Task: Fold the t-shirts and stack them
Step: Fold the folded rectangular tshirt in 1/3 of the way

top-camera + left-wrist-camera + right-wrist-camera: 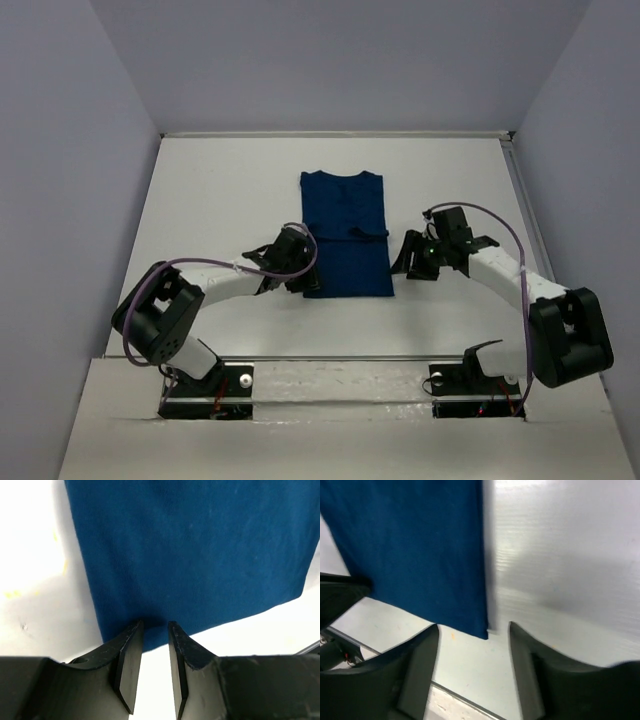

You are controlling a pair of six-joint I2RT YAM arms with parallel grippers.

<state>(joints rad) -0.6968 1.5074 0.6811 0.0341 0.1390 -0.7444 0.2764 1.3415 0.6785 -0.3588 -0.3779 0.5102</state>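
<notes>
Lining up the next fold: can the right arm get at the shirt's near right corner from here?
Probably yes. The right claw hangs open just beside the t-shirt, aimed at that near right corner, with nothing standing between them.

My left jaws come up from the bottom of the view, two dark wedges set close together with a narrow gap between them. Their tips sit at the near hem of the blue t-shirt (190, 555), close to its left corner. Blue cloth shows in the gap at the tips and white counter (30, 555) lower down. I cannot tell whether the tips touch the fabric. The cloth lies flat and smooth, filling the upper middle and right. Its left edge runs diagonally down toward me. A few faint yellow specks (10, 594) mark the counter on the left.
</notes>
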